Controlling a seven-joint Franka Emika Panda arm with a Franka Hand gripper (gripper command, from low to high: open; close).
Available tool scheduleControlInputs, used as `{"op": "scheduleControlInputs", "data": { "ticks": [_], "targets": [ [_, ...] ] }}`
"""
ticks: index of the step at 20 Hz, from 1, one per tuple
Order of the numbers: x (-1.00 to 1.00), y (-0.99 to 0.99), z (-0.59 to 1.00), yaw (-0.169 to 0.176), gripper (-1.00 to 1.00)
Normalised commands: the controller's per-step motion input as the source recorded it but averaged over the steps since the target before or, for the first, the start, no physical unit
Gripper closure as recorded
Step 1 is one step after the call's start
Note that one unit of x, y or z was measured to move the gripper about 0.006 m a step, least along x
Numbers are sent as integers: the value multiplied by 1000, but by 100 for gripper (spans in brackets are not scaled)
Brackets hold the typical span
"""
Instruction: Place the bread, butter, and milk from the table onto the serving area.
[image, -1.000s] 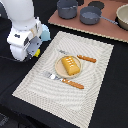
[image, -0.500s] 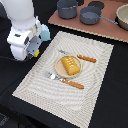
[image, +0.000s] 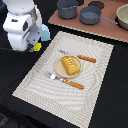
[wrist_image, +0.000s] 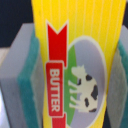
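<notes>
Since a second before, the white arm (image: 22, 25) had risen a little; it stayed at the exterior view's left, just off the edge of the serving area (image: 95, 85), and nothing on the mat had shifted. In the wrist view, the butter (wrist_image: 75, 60) sat between the two fingers (wrist_image: 27, 80), and their green pads pressed on both of its yellow sides, so the fingers were clenched on the butter. Its red label and the little cow picture faced the camera. In the exterior view only a small yellow corner of the butter (image: 36, 47) peeked out under the arm, and it looked to be over the black worktop (image: 105, 110), though the arm hid too much to be sure if it touched. The milk (image: 45, 34) stood just behind the arm, near the far left corner of the mat, still on the worktop. The bread (image: 70, 65) lay on the round plate (image: 59, 71) in the middle of the mat. A fork (image: 65, 80) and a knife (image: 80, 57), both with orange handles, lay on either side of the plate. Grey pots (image: 91, 15) sat on a brown board (image: 115, 31) beyond the mat.
</notes>
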Motion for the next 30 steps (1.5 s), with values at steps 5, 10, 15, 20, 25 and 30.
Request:
{"op": "scheduleControlInputs", "data": {
  "ticks": [5,10,15,20,25,30],
  "targets": [
    [893,-467,428,-35,100],
    [802,-505,236,-46,100],
    [781,-527,223,-51,100],
    [773,-524,198,-51,100],
    [766,-533,200,-56,100],
    [767,-532,210,-57,100]
  ]
}}
